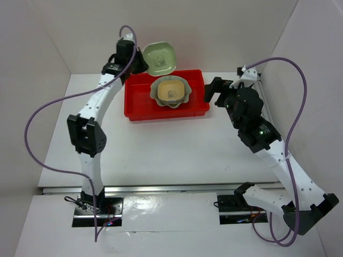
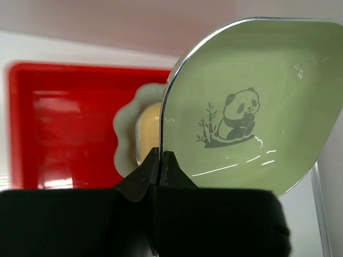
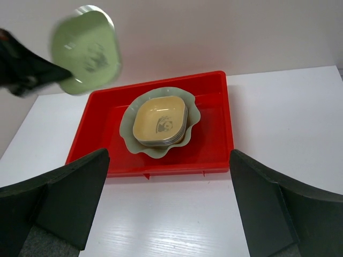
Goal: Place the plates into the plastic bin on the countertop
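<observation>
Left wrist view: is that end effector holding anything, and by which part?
Yes. The left end effector pinches the green plate by its rim, tilted up in the air. The right end effector is open, holding nothing.

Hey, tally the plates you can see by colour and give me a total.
Green plate: 1
Scalloped plate, pale green: 1
Yellow plate: 1
Total: 3 clearly seen; the rims stacked under the yellow one can't be counted.

A red rectangular plastic bin (image 1: 166,113) sits at the far centre of the white countertop (image 1: 177,144). Inside, a pale-green scalloped plate (image 3: 161,152) holds a stack of rounded-square plates (image 3: 161,120), yellow on top. A green panda-printed plate (image 2: 252,101) hangs tilted above the bin's far left corner.
</observation>
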